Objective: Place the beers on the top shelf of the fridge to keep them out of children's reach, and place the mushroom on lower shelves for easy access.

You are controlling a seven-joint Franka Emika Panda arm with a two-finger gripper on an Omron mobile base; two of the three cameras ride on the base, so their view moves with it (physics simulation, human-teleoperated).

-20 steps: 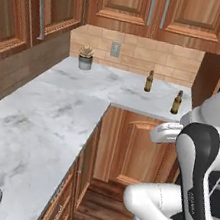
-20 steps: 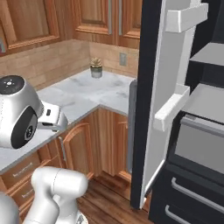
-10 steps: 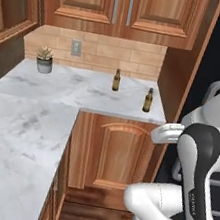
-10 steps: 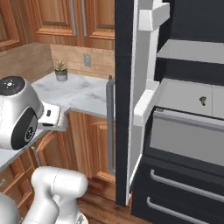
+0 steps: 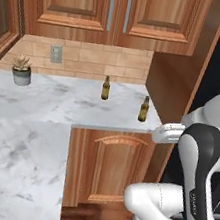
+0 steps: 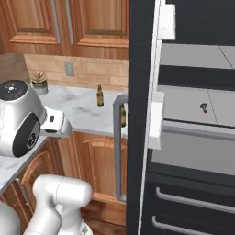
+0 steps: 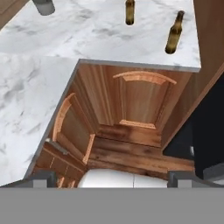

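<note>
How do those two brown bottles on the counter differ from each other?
The back bottle stands mid-counter, nearer the tiled wall; the front bottle stands close to the counter's front edge, beside the wooden side panel. In the hand view the front bottle appears tilted, the back one straight. Both are upright, amber, long-necked and alike in size.

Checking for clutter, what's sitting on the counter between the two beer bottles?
Nothing: in the left base view, bare marble counter separates the back beer from the front beer.
</note>
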